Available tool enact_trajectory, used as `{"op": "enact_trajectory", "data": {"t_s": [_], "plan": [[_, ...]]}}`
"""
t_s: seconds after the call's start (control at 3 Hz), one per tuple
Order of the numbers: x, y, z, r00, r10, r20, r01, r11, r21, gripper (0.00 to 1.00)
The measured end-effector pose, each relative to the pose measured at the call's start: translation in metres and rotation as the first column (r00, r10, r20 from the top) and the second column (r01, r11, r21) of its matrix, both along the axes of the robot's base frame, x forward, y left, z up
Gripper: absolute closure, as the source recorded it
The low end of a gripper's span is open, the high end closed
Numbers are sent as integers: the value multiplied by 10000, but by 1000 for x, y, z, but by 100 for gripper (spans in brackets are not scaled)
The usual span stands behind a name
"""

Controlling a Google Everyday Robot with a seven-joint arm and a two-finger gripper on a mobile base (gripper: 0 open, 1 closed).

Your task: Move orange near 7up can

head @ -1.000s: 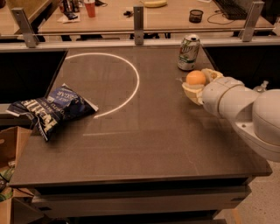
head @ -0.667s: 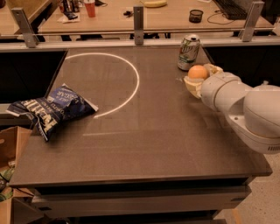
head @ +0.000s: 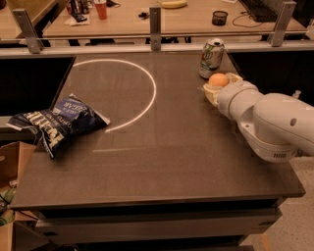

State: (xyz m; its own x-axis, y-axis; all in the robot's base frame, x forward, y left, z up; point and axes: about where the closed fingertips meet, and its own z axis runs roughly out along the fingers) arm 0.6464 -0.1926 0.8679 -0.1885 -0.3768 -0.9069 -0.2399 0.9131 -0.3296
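Observation:
The orange (head: 218,80) is a small round fruit held in my gripper (head: 221,84) just above the dark table (head: 162,147) at its right side. The gripper's cream fingers (head: 210,90) are closed around the orange. The 7up can (head: 211,58) stands upright, silver and green, right behind the orange and a little to the left, a short gap away. My white arm (head: 267,120) reaches in from the right.
A blue chip bag (head: 56,120) lies at the table's left edge. A white arc (head: 142,93) is marked on the tabletop. A metal rail (head: 155,34) runs behind the table, with a wooden desk holding a banana (head: 172,4) and red cup (head: 101,8) beyond.
My gripper has carried the orange toward the back of the table, closer to the 7up can. The can and chip bag have not moved.

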Motion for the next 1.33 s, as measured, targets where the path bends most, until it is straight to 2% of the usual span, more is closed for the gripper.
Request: {"op": "enact_trajectory", "data": {"t_s": [0.33,0.67,1.0,1.33], "plan": [[17,5,-7,10000,-44,89,43,9999,109,100],[28,8,-18,9999,-132,-78,133,9999,96,100],[28,10,-17,9999,-107,-67,108,9999,94,83],[28,11,-16,9999,-87,-54,88,9999,90,60]]}}
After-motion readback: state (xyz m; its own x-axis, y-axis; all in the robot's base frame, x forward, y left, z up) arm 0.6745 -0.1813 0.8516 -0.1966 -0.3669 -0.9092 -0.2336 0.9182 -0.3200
